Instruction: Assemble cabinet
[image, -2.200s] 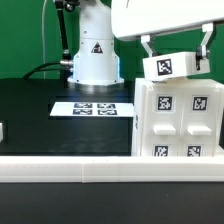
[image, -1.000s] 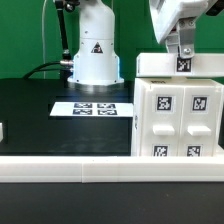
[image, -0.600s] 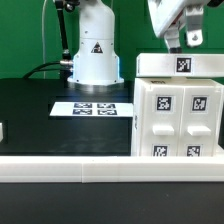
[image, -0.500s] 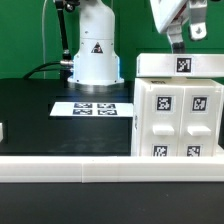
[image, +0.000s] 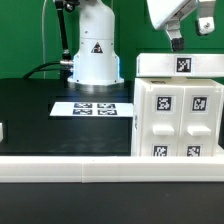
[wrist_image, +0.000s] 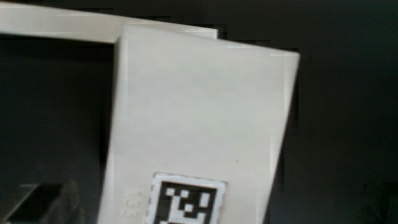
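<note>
The white cabinet body (image: 178, 115) stands upright at the exterior view's right, with tagged rectangular panels on its front. A white slab (image: 180, 66) with one tag lies flat on top of it. My gripper (image: 190, 32) hangs above the slab, apart from it, with its jaws spread and nothing between them. One dark fingertip (image: 176, 40) points down over the slab. In the wrist view the slab (wrist_image: 196, 110) fills the middle, seen from above, with its tag (wrist_image: 187, 200) at the frame's edge against the dark table.
The marker board (image: 92, 108) lies flat on the black table to the left of the cabinet. The white robot base (image: 92, 55) stands at the back. A white rail (image: 90, 168) runs along the front. A small white part (image: 3, 130) shows at the exterior view's left edge.
The gripper turned the slab on the cabinet's top, let go of it, and has since risen straight up and opened.
</note>
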